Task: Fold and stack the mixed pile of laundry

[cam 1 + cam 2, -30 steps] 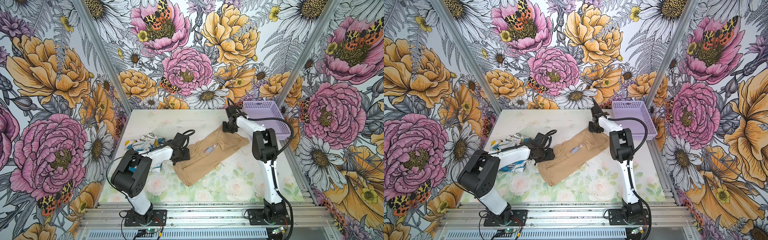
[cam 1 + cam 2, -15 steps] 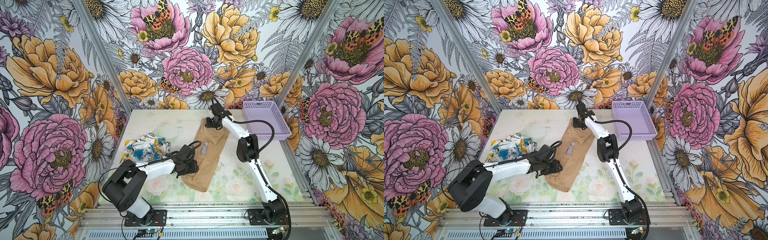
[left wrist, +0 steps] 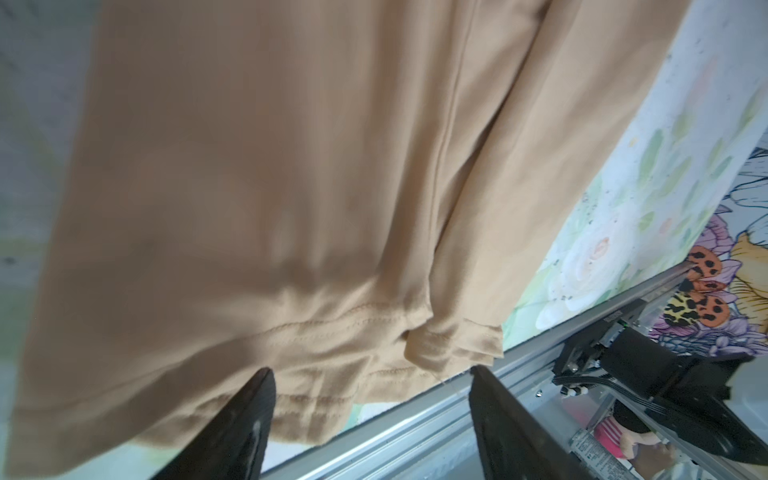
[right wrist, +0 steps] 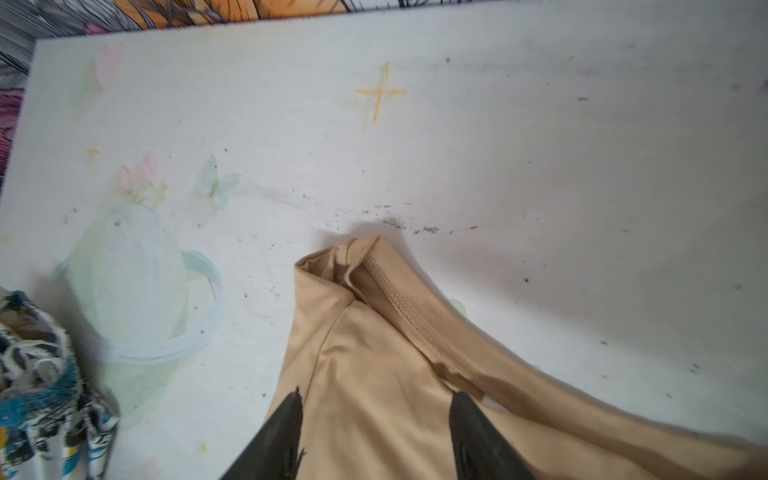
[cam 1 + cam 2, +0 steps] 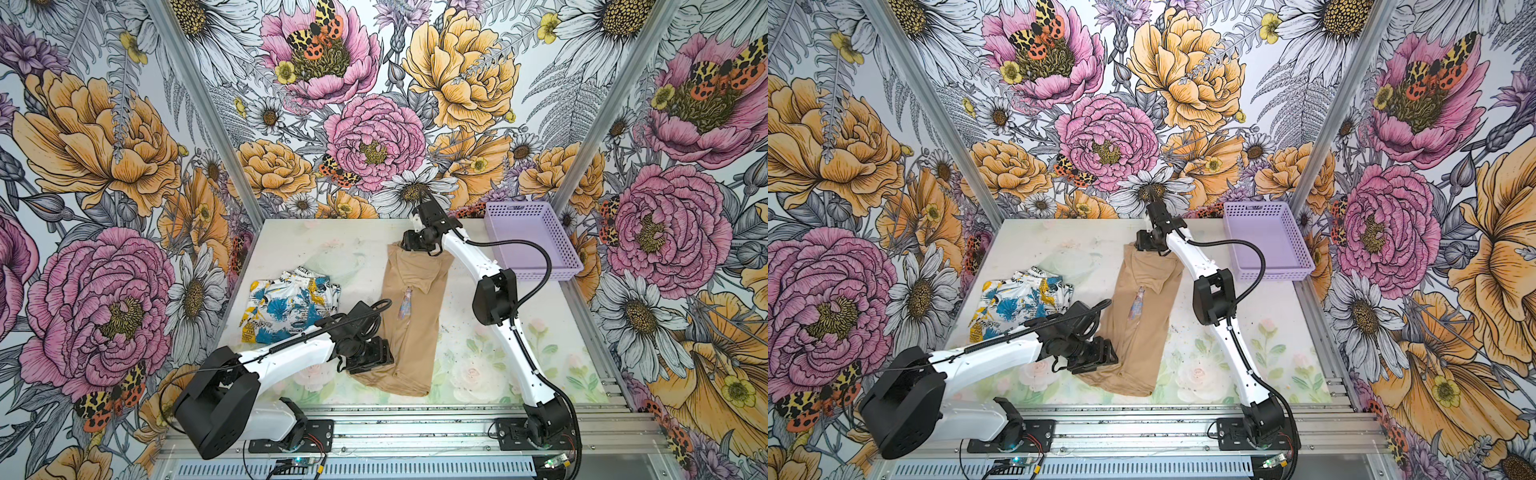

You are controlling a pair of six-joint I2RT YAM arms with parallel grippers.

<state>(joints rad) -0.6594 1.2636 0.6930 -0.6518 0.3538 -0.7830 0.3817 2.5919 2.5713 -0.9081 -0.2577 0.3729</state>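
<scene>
The plain tan-beige garment (image 5: 415, 324) (image 5: 1142, 324) lies folded in a long strip down the middle of the table, from back to front. My right gripper (image 5: 409, 243) (image 4: 376, 395) is at its far end, open, fingers spread over the cloth (image 4: 374, 353). My left gripper (image 5: 374, 357) (image 3: 370, 370) is at the near hem (image 3: 291, 166), open, with the fabric lying loose between its fingers. The white garment with blue and yellow patches and black lettering (image 5: 291, 303) (image 5: 1021, 299) (image 4: 37, 395) sits bunched at the left, touched by neither gripper.
A lavender perforated basket (image 5: 540, 276) (image 5: 1271, 275) stands at the back right corner, with nothing in it. The aluminium rail (image 3: 415, 424) runs along the table's front edge just below the tan hem. Floral walls close in the left, back and right sides.
The tan garment swung from a diagonal to lying straight, back to front. The right gripper moved left along the back, the left one toward the front. Both grippers opened wider.
</scene>
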